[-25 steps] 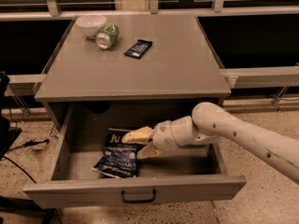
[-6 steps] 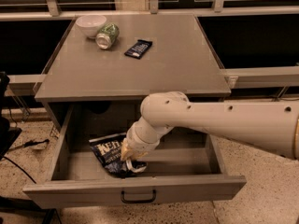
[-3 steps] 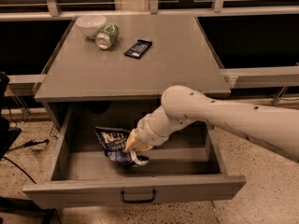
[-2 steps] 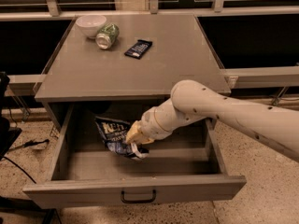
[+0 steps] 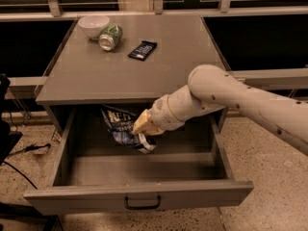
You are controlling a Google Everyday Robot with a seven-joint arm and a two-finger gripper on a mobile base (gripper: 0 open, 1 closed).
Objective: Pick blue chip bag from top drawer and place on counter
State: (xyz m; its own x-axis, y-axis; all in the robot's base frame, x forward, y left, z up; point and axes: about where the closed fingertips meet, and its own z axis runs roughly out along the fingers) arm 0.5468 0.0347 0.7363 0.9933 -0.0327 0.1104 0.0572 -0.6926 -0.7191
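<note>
The blue chip bag (image 5: 120, 125) is dark navy foil with white lettering. My gripper (image 5: 143, 128) is shut on its right side and holds it up inside the open top drawer (image 5: 139, 196), near the drawer's back and just below the counter's front edge. The bag hangs crumpled to the left of the cream fingers. The counter (image 5: 134, 71) is the flat grey top of the cabinet above. My white arm comes in from the right across the drawer.
On the counter's far left stand a white bowl (image 5: 94, 25) and a green can (image 5: 110, 36) on its side. A small dark snack bar wrapper (image 5: 143, 50) lies beside them. The drawer front carries a dark bail handle (image 5: 142, 205). Cables lie on the floor at left.
My gripper closed on the bag on the drawer floor and has lifted it up and toward the back of the drawer. The arm has risen with it.
</note>
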